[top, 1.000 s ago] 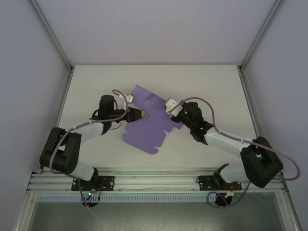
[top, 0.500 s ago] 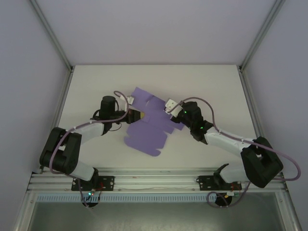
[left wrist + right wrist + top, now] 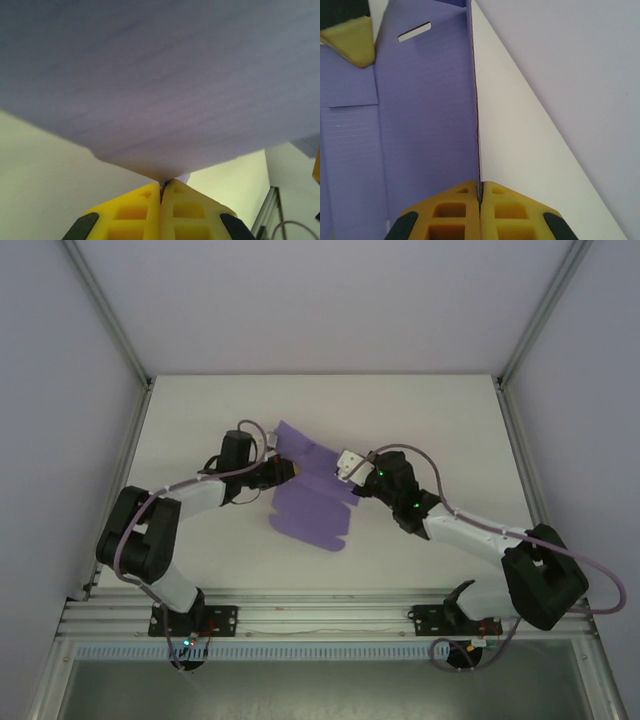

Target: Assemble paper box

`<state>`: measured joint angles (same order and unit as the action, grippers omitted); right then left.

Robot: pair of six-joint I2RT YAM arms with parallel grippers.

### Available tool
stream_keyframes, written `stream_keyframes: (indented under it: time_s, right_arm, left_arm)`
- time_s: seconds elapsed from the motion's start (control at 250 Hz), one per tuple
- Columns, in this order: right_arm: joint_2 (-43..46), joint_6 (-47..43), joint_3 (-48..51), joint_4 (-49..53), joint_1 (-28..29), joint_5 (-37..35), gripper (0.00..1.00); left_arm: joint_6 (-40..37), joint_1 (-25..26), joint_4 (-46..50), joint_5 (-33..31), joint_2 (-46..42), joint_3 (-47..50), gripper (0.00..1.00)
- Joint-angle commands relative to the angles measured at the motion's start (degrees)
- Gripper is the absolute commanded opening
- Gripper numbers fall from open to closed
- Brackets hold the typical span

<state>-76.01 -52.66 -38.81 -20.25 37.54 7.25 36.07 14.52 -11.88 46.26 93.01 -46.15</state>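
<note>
Overhead view of a white table [image 3: 430,420] with a purple paper box [image 3: 310,502] near its middle, a partly folded die-cut sheet of plain card held between two robot arms. The left arm rises from its base at the near left, its elbow pushed out toward the left wall and its forearm running right, so that the left gripper [image 3: 290,469] meets the sheet's upper left edge. The right arm mirrors it from the near right, its forearm angled up and to the left, small green lights [image 3: 381,475] glowing along it, and the right gripper [image 3: 345,465] at the sheet's upper right edge. On the left wrist camera, yellow fingertips are pressed together on a corner of the card [image 3: 160,85], which spreads wide overhead. On the right wrist camera, yellow fingertips [image 3: 479,186] are pinched together on a panel seen edge-on as a thin dark line. To its left lies ribbed purple card with a small cut slot [image 3: 414,31], and a yellow finger of the left gripper [image 3: 352,42] shows at the top left.
</note>
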Motion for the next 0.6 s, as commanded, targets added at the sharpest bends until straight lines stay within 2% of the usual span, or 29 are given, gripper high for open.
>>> stream_keyframes:
  time_s: [0.0, 0.228, 0.404, 0.476, 0.596]
  right_arm:
    - [0.56, -1.94, -1.79, -0.09, 2.1, 0.09, 0.0]
    - [-0.96, -5.88, -2.04, 2.09, 4.78, -4.67, 0.0]
    - [-0.99, -7.86, -1.77, 4.55, 5.31, -7.83, 0.0]
    - [-0.9, -8.8, -1.71, 5.81, 5.52, -8.57, 0.0]
    - [-1.89, -10.88, -2.1, 7.0, 5.7, -12.23, 0.0]
  left_arm:
    - [9.59, 0.53, 3.89, -3.79, 2.8, -3.29, 0.0]
    - [20.65, 0.53, -4.4, 1.19, 8.5, -4.47, 0.0]
    - [19.89, 0.51, -0.37, -3.06, 10.06, -4.59, 0.01]
    - [20.0, 0.54, -0.07, -4.25, 9.99, -4.0, 0.06]
    - [18.18, 0.55, 2.91, -6.12, 9.83, -4.04, 0.21]
